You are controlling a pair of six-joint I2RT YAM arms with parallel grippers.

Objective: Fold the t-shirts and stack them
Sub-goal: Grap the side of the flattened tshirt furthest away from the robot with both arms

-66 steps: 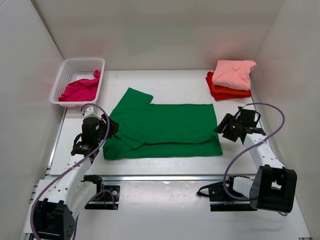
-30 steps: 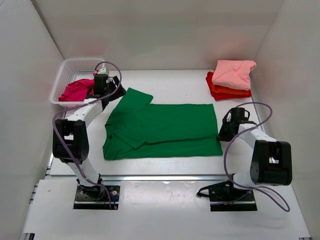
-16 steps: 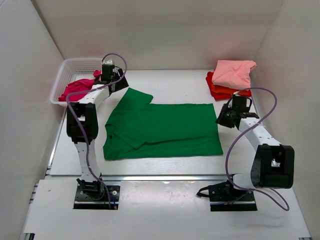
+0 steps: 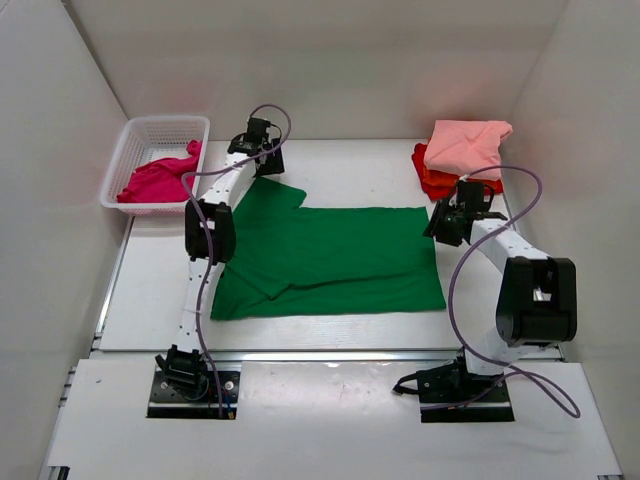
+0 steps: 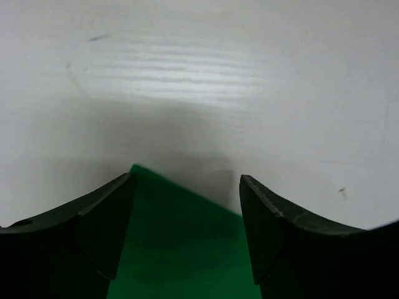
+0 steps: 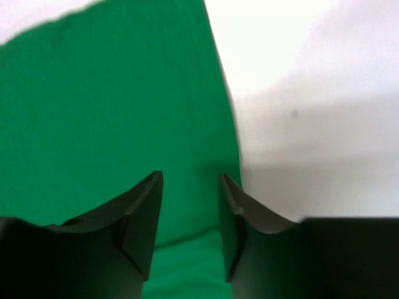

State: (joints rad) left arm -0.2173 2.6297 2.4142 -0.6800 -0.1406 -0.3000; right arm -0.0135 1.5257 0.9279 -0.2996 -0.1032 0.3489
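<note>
A bright green t-shirt (image 4: 330, 260) lies spread flat mid-table, its left side folded in and one sleeve pointing to the far left. My left gripper (image 4: 265, 160) hovers open over that sleeve's tip; in the left wrist view the green tip (image 5: 181, 249) lies between the open fingers (image 5: 106, 218). My right gripper (image 4: 442, 222) stands at the shirt's far right corner, jaws apart over the green edge (image 6: 112, 93). A salmon pink t-shirt (image 4: 465, 148) tops a folded orange-red pile (image 4: 432, 178) at the back right. A magenta t-shirt (image 4: 160, 178) lies crumpled in the basket.
The white lattice basket (image 4: 155, 128) sits at the back left by the side wall. White walls close in the table on three sides. The arm bases are bolted at the near edge, cables looping above each arm.
My left arm has swung from the shirt's left edge to the green sleeve tip. My right gripper has moved a little way along the shirt's right edge toward its far corner with its jaws closer together.
</note>
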